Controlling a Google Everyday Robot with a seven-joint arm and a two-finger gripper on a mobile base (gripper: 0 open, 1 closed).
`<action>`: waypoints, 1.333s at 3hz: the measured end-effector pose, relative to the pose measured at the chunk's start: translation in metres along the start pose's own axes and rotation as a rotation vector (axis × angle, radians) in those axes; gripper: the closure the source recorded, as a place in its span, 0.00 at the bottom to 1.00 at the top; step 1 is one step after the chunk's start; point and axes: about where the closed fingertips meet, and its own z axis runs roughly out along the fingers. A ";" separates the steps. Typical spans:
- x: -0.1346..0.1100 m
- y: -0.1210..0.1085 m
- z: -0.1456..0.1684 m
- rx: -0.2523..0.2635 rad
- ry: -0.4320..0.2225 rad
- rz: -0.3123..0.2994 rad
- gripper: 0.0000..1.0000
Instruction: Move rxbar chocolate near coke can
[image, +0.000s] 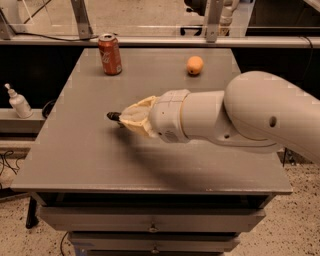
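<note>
The coke can (109, 54) stands upright at the table's far left. The rxbar chocolate (114, 116) is mostly hidden inside my gripper; only its dark tip sticks out to the left. My gripper (126, 118), cream-coloured fingers on a large white arm, is shut on the bar and holds it over the middle left of the table. It is well in front of the can and slightly to its right.
A round orange fruit (195, 65) lies at the far right of the grey table (75, 160). A white pump bottle (19, 102) stands on a lower shelf to the left. A rail with metal posts runs behind the table.
</note>
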 end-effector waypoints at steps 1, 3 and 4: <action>-0.003 -0.004 -0.001 0.002 0.004 -0.014 1.00; -0.006 -0.041 -0.017 0.063 0.019 -0.107 1.00; -0.004 -0.059 -0.024 0.087 0.026 -0.149 1.00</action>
